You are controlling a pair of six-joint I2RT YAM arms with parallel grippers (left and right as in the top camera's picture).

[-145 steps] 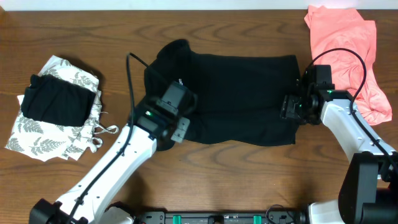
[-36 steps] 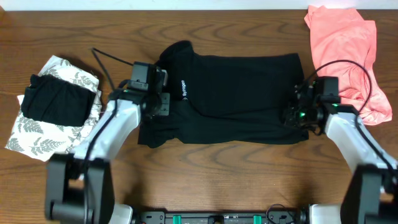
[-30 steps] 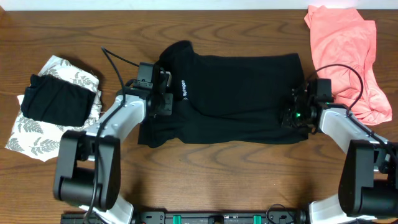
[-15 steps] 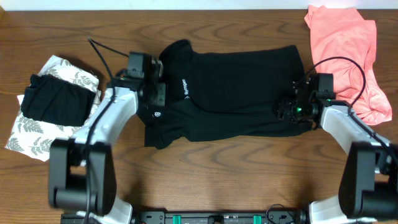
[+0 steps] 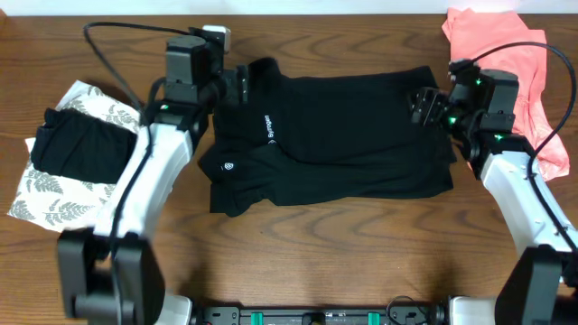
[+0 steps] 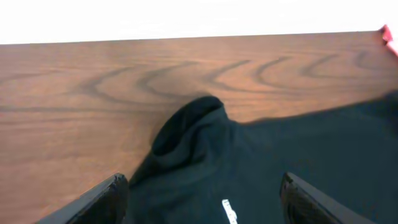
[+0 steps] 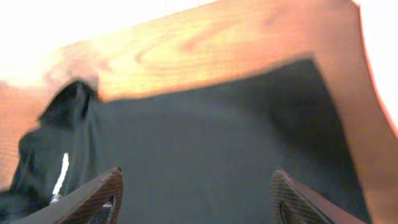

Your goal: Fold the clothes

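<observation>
Shirt (black) on table, left gripper and right gripper spread, empty

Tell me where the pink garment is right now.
In the overhead view, the pink garment lies crumpled at the far right corner of the table, to the right of the black shirt and the right gripper.

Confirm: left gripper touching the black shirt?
No. Overhead, the left gripper overlaps the black shirt at its collar; the left wrist view shows the open gripper above the shirt.
</observation>
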